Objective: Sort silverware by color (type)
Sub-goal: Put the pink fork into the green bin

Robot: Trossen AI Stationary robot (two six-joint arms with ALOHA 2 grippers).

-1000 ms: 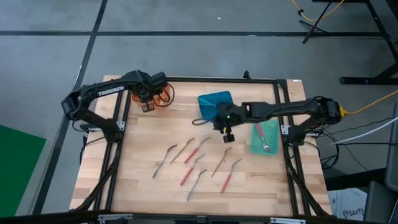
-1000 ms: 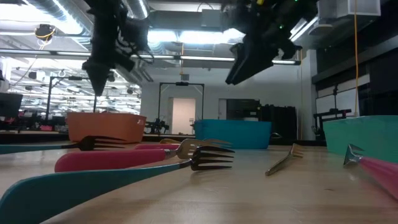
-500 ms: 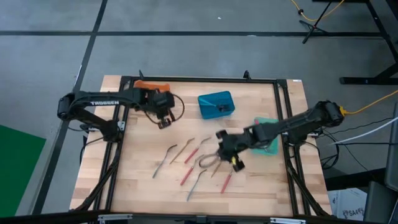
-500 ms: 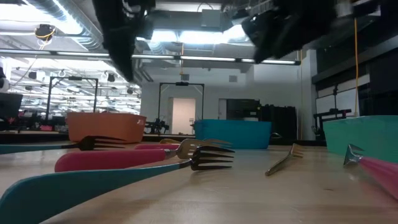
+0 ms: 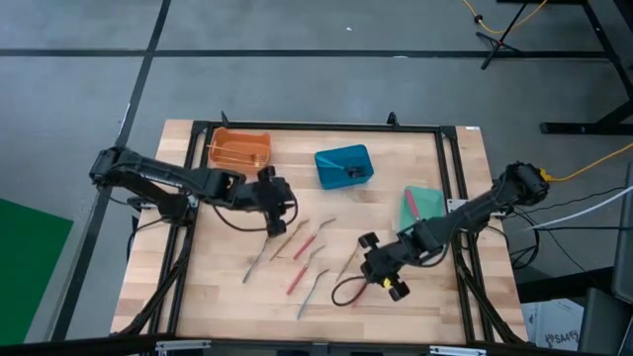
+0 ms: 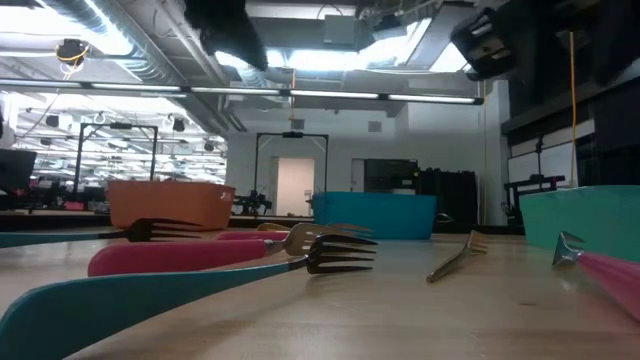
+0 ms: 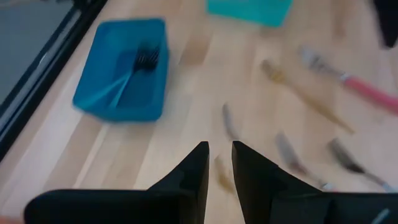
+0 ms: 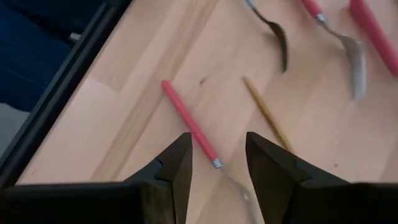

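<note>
Silverware (image 5: 302,259) is mostly loose in a scatter across the middle of the wooden table (image 5: 218,287), going by the high view, with the orange bin (image 5: 240,149), and blue bin (image 5: 344,166) along the far side and the green bin nearer, towards the right edge. The left gripper (image 5: 276,203) sits at the far-left edge of the scatter; the right gripper (image 5: 384,274) is low over its right end, by a red-handled piece (image 5: 359,289).

Low view: forks up close, a pink handle (image 6: 170,257) and a teal handle (image 6: 120,305) lying flat. Both arms are just dark shapes overhead, so nothing useful on the fingers there.

Left wrist view: its fingers (image 7: 191,171) stand a narrow gap apart with nothing between them, and the blue bin (image 7: 123,71) already holds a teal fork (image 7: 130,74).

Right wrist view: fingers (image 8: 176,165) are parted and empty, with the red-handled piece (image 8: 188,132) running right into the gap and a gold one (image 8: 267,114) just beside it.

My take: come straight down with the red handle centred, so the gold neighbour doesn't get pinched too. These things lie flat and thin, so the fingertips probably need to reach the wood before closing.
</note>
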